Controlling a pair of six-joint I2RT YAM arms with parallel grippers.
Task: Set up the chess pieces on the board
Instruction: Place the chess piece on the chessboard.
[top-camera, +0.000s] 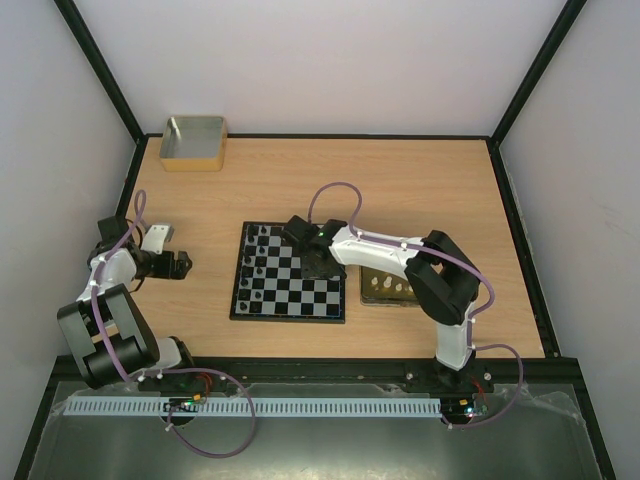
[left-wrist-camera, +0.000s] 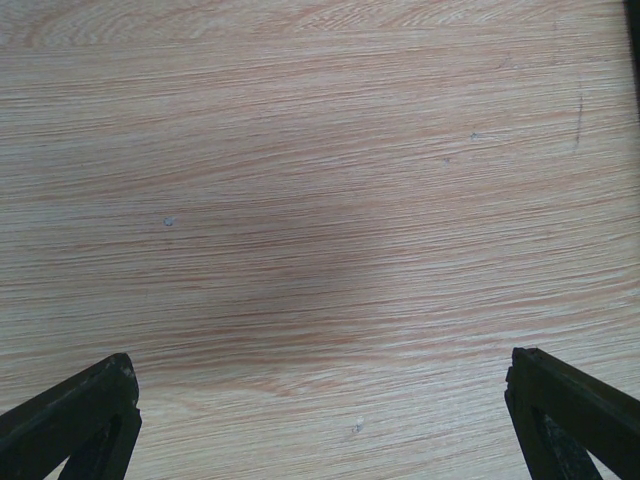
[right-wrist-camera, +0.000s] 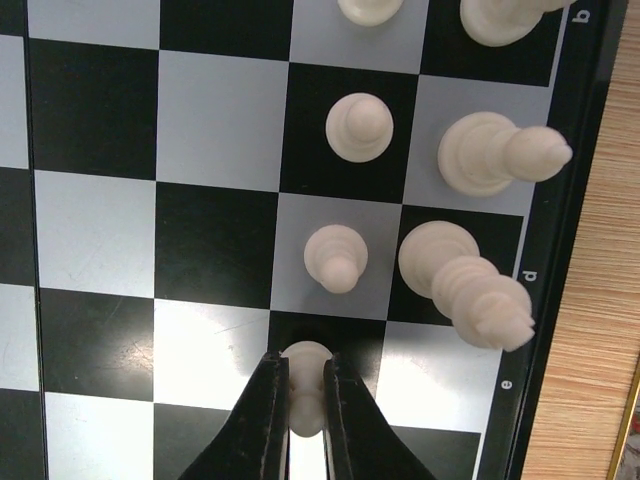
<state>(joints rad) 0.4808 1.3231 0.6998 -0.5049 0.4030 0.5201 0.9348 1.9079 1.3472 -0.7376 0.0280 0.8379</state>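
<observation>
The only readable writing is on the board (right-wrist-camera: 220, 120): small pale letters "b", "d" and "e" run along its black border at the 3 o'clock side of the right wrist view.

The surface (top-camera: 420, 190) is pale wood-grain laminate, with a few small specks showing in the left wrist view. Plain white walls close it in on three sides, and black frame bars stand in the corners. A dull grey metal strip lies along the near edge.

The board sits near the middle of the surface. Black pieces (top-camera: 256, 262) stand by its 9 o'clock edge. White pieces (right-wrist-camera: 358, 127) stand on squares by the lettered border, two pawns and taller men beside them.

The right tool (right-wrist-camera: 305, 375) is over the board, its fingers pressed in on a white pawn (right-wrist-camera: 306, 350) that stands on a black square. The left tool (left-wrist-camera: 320, 420) is at 9 o'clock from the board, spread wide over bare wood and holding nothing.

A gold tin (top-camera: 390, 290) sits just off the board's 3 o'clock edge, with white pieces in it. A grey box (top-camera: 193, 143) with a tan rim sits at 11 o'clock, by the far wall.
</observation>
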